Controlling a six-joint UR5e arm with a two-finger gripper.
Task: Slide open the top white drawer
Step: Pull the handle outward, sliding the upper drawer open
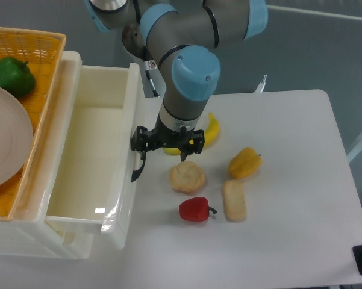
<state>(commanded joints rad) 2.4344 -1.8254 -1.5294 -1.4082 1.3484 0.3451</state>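
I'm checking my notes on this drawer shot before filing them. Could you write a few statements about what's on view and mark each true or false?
1. The top white drawer is pulled out and looks empty inside. True.
2. The gripper is at the drawer's black handle. True.
3. The red pepper lies inside the drawer. False: it lies on the table, below the round bun.
4. The green pepper sits in the orange basket. True.
5. The banana is in the basket. False: it lies on the table, partly behind the arm.
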